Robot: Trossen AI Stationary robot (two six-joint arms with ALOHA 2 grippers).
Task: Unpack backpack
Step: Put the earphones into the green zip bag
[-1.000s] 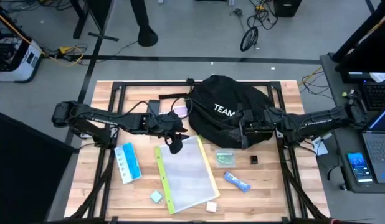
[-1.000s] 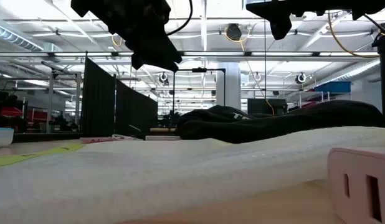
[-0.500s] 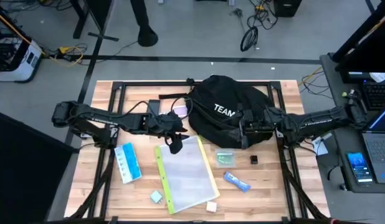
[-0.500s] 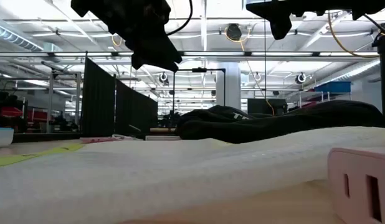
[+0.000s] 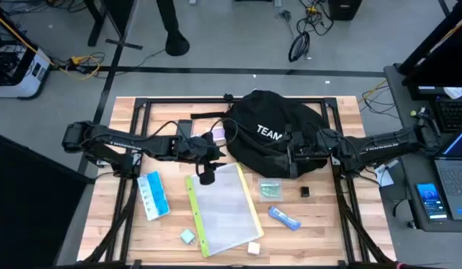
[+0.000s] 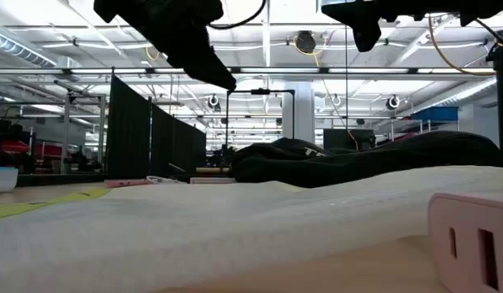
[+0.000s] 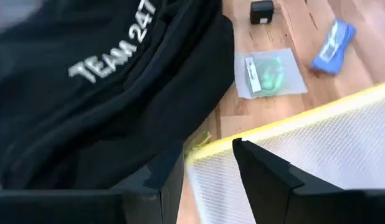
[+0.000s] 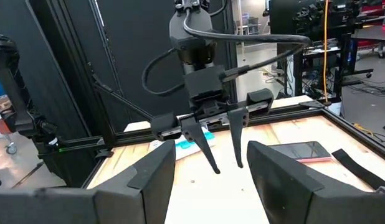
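Wooden table [image 5: 321, 232]: backpack [image 5: 272, 134] between left claw [image 5: 207, 173] and right claw [image 5: 291, 155], both open, empty.

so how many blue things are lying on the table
3: a blue packet toward the table's left side, left of the mesh pouch, a small light-blue block by the pouch's lower left, and a blue wrapper right of the pouch. More may be hidden inside the backpack.
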